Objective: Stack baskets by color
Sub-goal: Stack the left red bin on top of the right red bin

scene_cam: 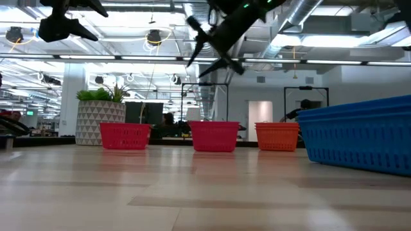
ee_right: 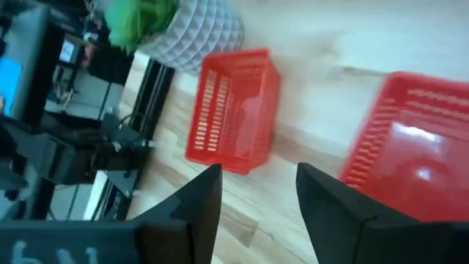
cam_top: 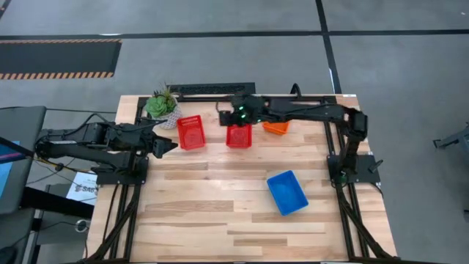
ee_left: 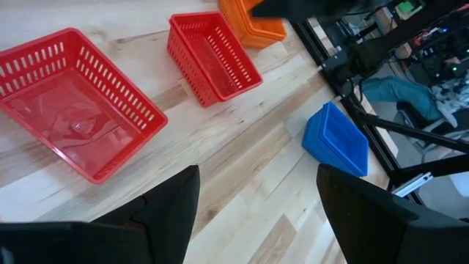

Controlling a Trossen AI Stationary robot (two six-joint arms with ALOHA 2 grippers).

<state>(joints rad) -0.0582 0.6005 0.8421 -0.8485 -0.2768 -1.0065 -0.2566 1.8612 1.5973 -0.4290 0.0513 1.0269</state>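
Two red baskets (cam_top: pixel 190 132) (cam_top: pixel 239 136) and an orange basket (cam_top: pixel 276 127) stand in a row along the table's far side, each on its base. A blue basket (cam_top: pixel 286 192) sits nearer, on the right. My right gripper (cam_top: pixel 234 121) hangs open in the air over the far edge of the middle red basket (ee_right: pixel 418 161), with nothing between its fingers (scene_cam: pixel 207 43). My left gripper (cam_top: pixel 173 144) stands open above the table's left side, beside the left red basket (ee_left: pixel 73 117), also holding nothing.
A small potted green plant (cam_top: pixel 162 105) stands at the far left corner, just behind the left red basket. Bare wood (cam_top: pixel 212 213) stretches across the table's near half, left of the blue basket.
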